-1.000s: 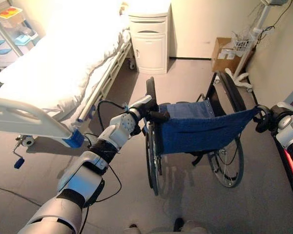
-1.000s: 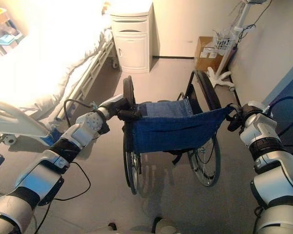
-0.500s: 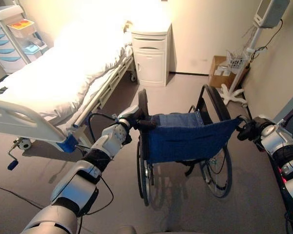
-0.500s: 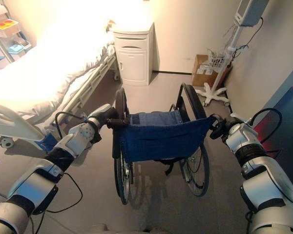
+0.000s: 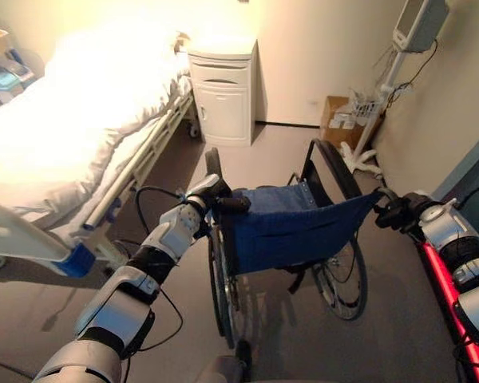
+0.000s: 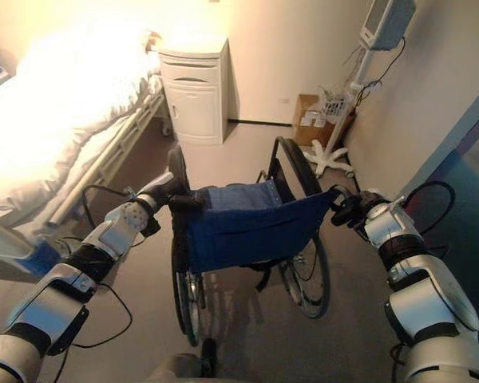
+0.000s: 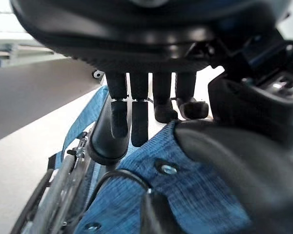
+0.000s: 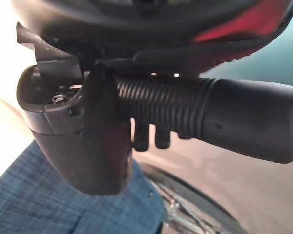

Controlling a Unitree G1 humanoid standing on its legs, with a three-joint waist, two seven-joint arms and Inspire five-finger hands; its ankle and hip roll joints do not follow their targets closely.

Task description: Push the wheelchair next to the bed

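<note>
wheelchair: I see it on open floor, bed on its left w/ a gap between, blue backrest facing me, nose toward the far wall.
bed: long side runs at an angle to the chair's line; grey side rail + blue corner piece stick out nearest the left arm.
left hand: on the left push handle; in wrist view fingers drape over the grip, curled around it, so I read it as holding.
right hand: at the right push handle; wrist view shows the ribbed grip under the palm w/ fingers hooked behind it, holding.
risk 1: uneven push btw the arms, chair yaws, left big wheel clips the bed frame.
risk 2: cabinet sits ahead-left at the bed head; going straight too long = footrests hit it, imo.
risk 3: IV-type stand base + cardboard box ahead-right; overcorrecting away from the bed runs the right wheel into them.
risk 4: left elbow is near the rail; steering closer could snag the arm.
</note>
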